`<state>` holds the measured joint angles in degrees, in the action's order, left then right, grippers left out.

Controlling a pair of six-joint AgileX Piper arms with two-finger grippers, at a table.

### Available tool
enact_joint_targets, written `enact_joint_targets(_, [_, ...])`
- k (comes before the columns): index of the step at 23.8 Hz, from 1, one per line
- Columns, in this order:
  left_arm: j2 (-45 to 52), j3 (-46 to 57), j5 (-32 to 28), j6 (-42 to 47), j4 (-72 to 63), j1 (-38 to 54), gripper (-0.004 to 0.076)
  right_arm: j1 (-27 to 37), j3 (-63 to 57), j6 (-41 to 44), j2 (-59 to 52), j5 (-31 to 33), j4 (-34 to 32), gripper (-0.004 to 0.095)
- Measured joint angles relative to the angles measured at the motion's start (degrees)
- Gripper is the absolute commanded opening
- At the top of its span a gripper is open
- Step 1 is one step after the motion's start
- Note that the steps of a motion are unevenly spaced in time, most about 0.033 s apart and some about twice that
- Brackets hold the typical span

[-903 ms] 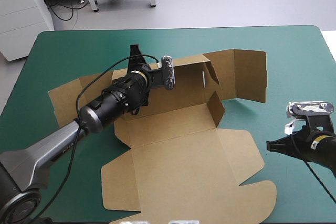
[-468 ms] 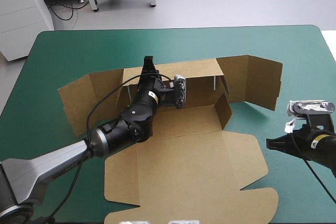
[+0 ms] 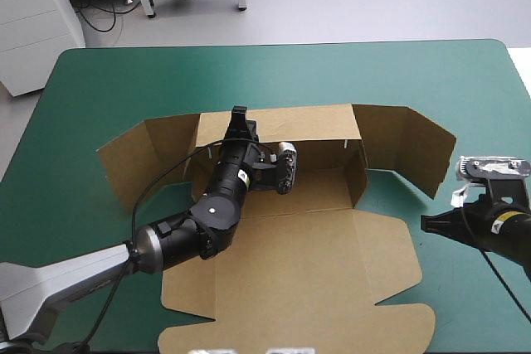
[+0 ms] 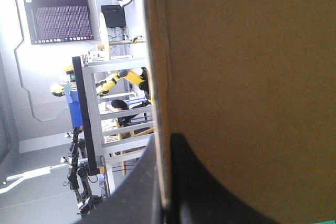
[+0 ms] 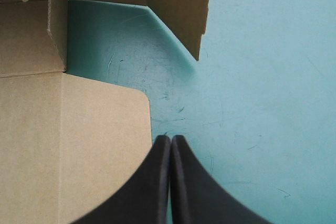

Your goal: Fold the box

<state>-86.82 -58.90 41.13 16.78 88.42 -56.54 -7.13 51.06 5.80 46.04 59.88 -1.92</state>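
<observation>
Box [image 3: 290, 288] sits mid-cover [image 3: 99, 80], partly formed: back wall [image 3: 307, 126] upright, lid [image 3: 299, 246] flat on the near side of it. A side flap stands at each end of the back wall, left flap [image 3: 145, 155] and right flap [image 3: 406, 143], both angled toward the lid. A short end wall [image 3: 357, 178] stands at the right end of the box floor. Left gripper [image 3: 240, 118] is at the back wall's top edge, left of its middle, arm reaching over the lid. Its fingers are pinched almost closed with the board's edge between them (the wrist view shows the sheet running straight into the gap). Right gripper [image 5: 170, 140] is off the lid's right edge, just beside its rounded corner, well above bare cover. Its fingers are pressed together in one arch with nothing in them. It touches no part of the box as far as I can tell.
</observation>
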Motion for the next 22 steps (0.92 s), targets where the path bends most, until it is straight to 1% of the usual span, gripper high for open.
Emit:
enact_joint_targets(2, [0.0, 0.0, 0.6, 0.0, -0.1, -0.6, -0.0032, 0.0, 0.0, 0.0, 0.0, 0.0, 0.0, 0.0000])
enact_joint_targets(3, [0.0, 0.0, 0.9, 0.0, -0.1, -0.9, -0.0032, 0.0, 0.0, 0.0, 0.1, 0.0, 0.0, 0.0022])
enact_joint_targets(4, [0.0, 0.0, 1.0, 0.1, -0.1, -1.2, -0.0032, 0.0, 0.0, 0.0, 0.3, 0.0, 0.0, 0.0067])
enact_joint_targets(6, [0.0, 0.0, 1.3, 0.1, 0.0, -1.7, -0.0032, 0.0, 0.0, 0.0, 1.2, 0.1, 0.0, 0.0195])
enact_joint_targets(8, [0.1, 0.0, 1.3, 0.1, 0.0, -1.9, -0.0032, 0.0, 0.0, 0.0, 2.0, 0.3, 0.2, 0.0354])
enact_joint_targets(9, [0.1, 0.0, 1.3, 0.1, 0.0, -2.0, -0.0032, 0.0, 0.0, -0.1, 2.5, 0.4, 0.3, 0.0494])
enact_joint_targets(10, [0.1, 0.0, 1.3, 0.1, 0.0, -2.0, -0.0032, 0.0, 0.0, -0.2, 3.3, 0.4, 0.5, 0.0558])
enact_joint_targets(12, [0.1, 0.0, 1.3, 0.1, 0.0, -2.1, -0.0032, 0.0, 0.0, -0.2, 3.8, 0.4, 0.7, 0.0635])
enact_joint_targets(14, [0.1, 0.0, 1.4, 0.1, 0.0, -2.1, -0.0032, 0.0, 0.0, -0.2, 4.1, 0.4, 0.9, 0.0663])
enact_joint_targets(18, [0.1, 0.0, 1.4, 0.2, -0.7, -2.1, -0.0032, 0.0, 0.2, -0.2, 4.4, -0.2, 1.9, 0.0663])
enact_joint_targets(22, [0.1, 0.0, 1.4, 0.2, -0.9, -2.1, -0.0032, 0.0, 6.2, -1.5, 8.0, 0.1, 1.9, 0.0663])
